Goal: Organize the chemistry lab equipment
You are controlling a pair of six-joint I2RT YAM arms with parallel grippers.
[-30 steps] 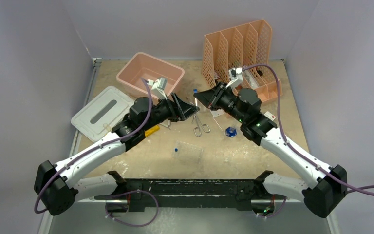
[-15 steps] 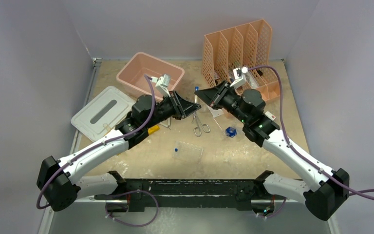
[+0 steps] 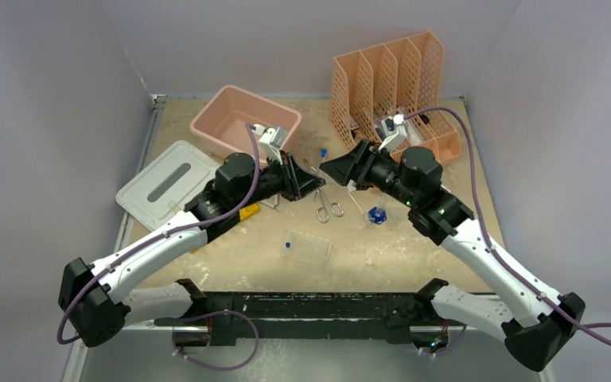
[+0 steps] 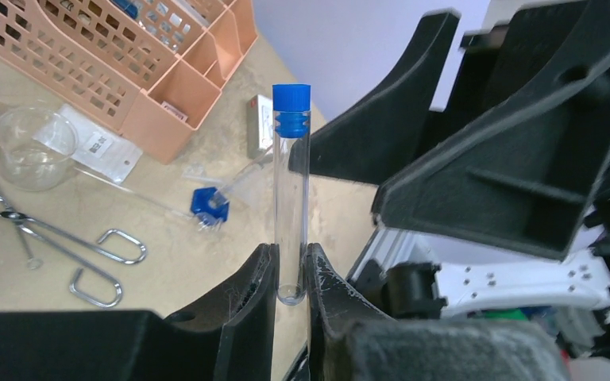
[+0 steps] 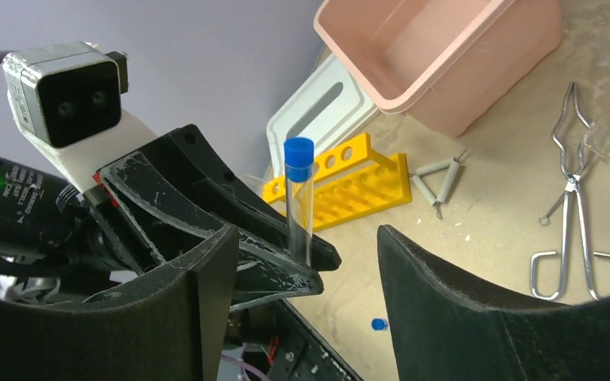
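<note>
Clear tube [image 4: 291, 198], blue cap, between the left gripper [image 4: 291, 278]'s black jaws. Outside the jaws: yellow rack [image 5: 357, 194], pink tub [image 5: 484, 79], peach slotted holder [image 4: 167, 103].

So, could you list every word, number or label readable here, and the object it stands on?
None is readable.
White paper slip beside the clear beaker: dark print, too blurred.
Label in the peach file holder: too small.
Circuit board behind the left tool: white print, too small.
Blue-capped test tube in the left tool: no marking seen.

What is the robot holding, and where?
The left gripper pinches a blue-capped test tube at its rounded bottom end. The right gripper holds nothing.
</note>
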